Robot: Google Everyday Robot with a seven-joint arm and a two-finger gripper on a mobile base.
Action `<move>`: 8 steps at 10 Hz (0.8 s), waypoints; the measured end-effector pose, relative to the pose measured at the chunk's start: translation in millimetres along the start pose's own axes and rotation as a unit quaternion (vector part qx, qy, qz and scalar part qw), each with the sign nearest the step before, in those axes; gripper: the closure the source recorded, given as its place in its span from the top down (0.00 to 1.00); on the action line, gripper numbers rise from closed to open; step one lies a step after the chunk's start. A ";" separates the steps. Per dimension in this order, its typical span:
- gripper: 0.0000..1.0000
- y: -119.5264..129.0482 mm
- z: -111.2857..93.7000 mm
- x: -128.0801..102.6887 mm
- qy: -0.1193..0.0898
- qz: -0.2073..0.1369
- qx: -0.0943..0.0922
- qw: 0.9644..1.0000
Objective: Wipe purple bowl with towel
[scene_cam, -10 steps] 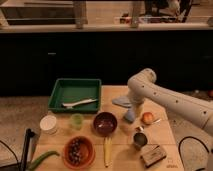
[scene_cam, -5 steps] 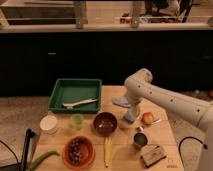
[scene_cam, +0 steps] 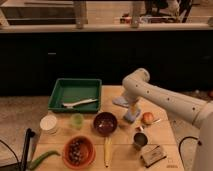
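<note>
The purple bowl point(scene_cam: 105, 123) stands upright near the middle of the wooden table point(scene_cam: 165, 134). The towel point(scene_cam: 120, 102) lies flat behind and to the right of it, a pale grey-blue cloth. My arm reaches in from the right, bends at the elbow and points down. The gripper point(scene_cam: 131, 108) hangs just right of the towel, right above a blue sponge block point(scene_cam: 131, 117). The gripper is behind and to the right of the bowl and apart from it.
A green tray point(scene_cam: 61, 95) with a white utensil point(scene_cam: 80, 103) sits back left. Around the bowl are a white cup point(scene_cam: 48, 123), a green cup point(scene_cam: 76, 120), an orange bowl point(scene_cam: 77, 150), a banana point(scene_cam: 106, 150), a metal cup point(scene_cam: 139, 140), a peach-coloured fruit point(scene_cam: 147, 118) and a brown block point(scene_cam: 152, 154).
My arm has swung a little to the left, bringing the gripper nearer the towel and sponge. The things on the table have not moved.
</note>
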 end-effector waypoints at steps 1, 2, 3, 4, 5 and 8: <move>0.80 -2.7 0.4 0.5 0.001 -0.006 0.001 1.000; 0.80 -5.5 1.2 -2.2 -0.001 -0.011 0.001 1.000; 0.80 -8.3 2.0 -2.2 -0.001 -0.017 0.002 1.000; 0.80 -9.9 3.6 0.5 0.000 -0.023 0.002 1.000; 0.80 -10.5 5.1 2.4 0.000 -0.027 0.002 1.000; 0.80 -18.4 7.5 2.9 -0.002 -0.024 0.004 1.000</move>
